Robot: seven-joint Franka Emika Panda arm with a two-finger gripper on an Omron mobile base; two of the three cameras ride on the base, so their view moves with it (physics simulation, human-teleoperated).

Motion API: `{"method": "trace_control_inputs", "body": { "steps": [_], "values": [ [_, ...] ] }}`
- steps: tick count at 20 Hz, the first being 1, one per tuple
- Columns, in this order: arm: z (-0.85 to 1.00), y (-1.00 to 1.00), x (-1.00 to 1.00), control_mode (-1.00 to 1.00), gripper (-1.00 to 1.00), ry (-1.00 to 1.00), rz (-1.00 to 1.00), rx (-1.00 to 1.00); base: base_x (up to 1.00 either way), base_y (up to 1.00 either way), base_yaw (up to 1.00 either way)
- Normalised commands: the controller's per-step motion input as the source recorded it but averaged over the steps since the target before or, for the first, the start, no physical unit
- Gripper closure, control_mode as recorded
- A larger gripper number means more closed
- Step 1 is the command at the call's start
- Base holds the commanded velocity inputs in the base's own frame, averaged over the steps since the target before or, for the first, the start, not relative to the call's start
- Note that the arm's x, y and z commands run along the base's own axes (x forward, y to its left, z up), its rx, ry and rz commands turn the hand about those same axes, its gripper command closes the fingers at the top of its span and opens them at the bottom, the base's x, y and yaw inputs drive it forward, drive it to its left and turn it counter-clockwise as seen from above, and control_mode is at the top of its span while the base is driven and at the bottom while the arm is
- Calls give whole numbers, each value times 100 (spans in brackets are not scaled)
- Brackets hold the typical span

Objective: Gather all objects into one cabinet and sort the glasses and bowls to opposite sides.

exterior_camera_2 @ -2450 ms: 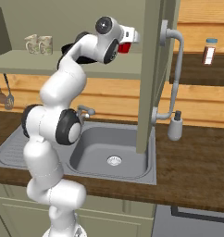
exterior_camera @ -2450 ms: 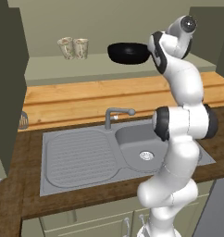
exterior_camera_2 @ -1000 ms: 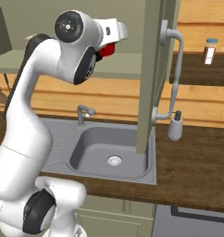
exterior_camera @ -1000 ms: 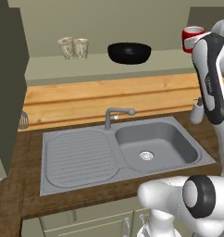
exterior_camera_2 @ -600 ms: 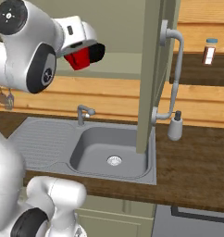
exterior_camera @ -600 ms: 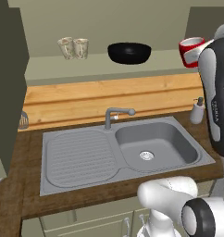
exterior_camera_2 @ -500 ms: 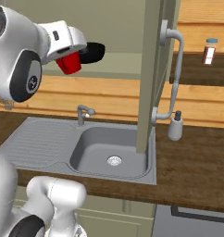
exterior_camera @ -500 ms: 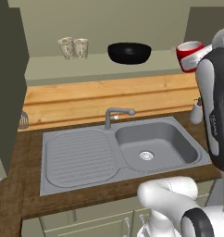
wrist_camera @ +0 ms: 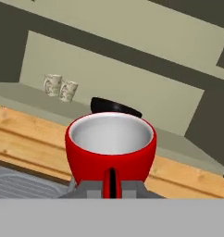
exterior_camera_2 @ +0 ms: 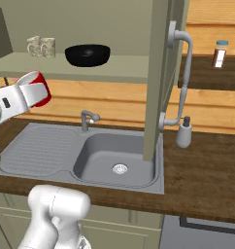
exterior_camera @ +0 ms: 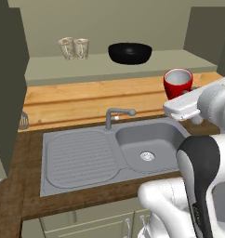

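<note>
Glossy red ceramic mug with white interior point(wrist_camera: 111, 149) is held mid-air over the wooden countertop point(exterior_camera: 86, 100), in front of the pale grey-green cabinet shelf point(exterior_camera: 100, 67). Tilted, mouth up, long axis leaning to one side; its handle points back at the hand, 6 o'clock in the hand view. The gripper point(wrist_camera: 111, 184) is closed on that handle, fingers pinching it from both sides.

Risks, my read:
- Handle-only pinch with the mug's weight hanging off it: a fast swing or wrist roll could pivot the mug in the fingers, or drop it on the counter or into the grey steel sink point(exterior_camera: 149, 142).
- Wide glossy black bowl point(wrist_camera: 115, 107) sits at 12 o'clock behind the mug in the hand view. Driving straight in could shove it along the shelf.
- Two cream speckled tumblers point(exterior_camera: 73, 48) sit together at 10 o'clock, well apart, low risk.
- Shelf front edge sits below mug height. Too little lift means the mug hits it.
- Open olive-grey cabinet door point(exterior_camera_2: 160, 73) at 3 o'clock limits swing room.
</note>
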Motion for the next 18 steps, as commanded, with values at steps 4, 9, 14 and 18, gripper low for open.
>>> {"method": "trace_control_inputs", "body": {
  "steps": [4, 9, 14, 18],
  "values": [
    [12, 79, -21, -100, 100, 5, -3, 11, 0, 0, 0],
    [54, 66, -18, -100, 100, 32, -11, 15, 0, 0, 0],
    [59, 24, -7, -100, 100, 47, -3, 19, 0, 0, 0],
    [18, 0, 0, -100, 100, 31, 4, 15, 0, 0, 0]
  ]
}}
